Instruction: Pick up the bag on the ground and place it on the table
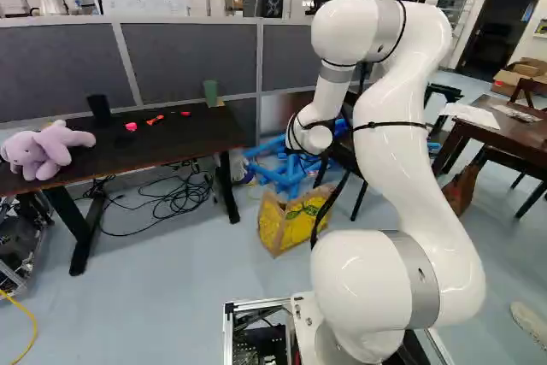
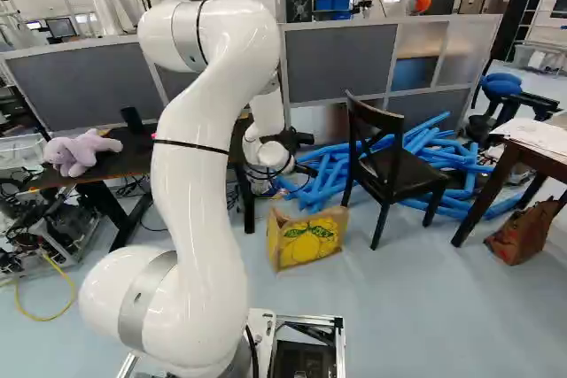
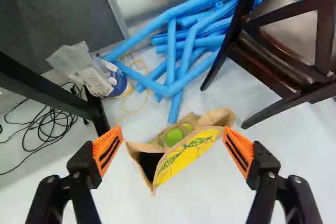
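I've got the pincer spread wide, nothing in it, aimed down at the yellow bag standing on the floor, presumably so it can straddle that gaping top before closing.

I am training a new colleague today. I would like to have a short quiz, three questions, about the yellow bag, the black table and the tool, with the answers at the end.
1. True or false: the yellow bag stands on the floor.
2. What sits on the black table?
a) a chair
b) a purple plush toy
c) blue tubes
3. Fill in, open or shut: the two fingers of the tool are ____.

Key: 1 true; 2 b; 3 open
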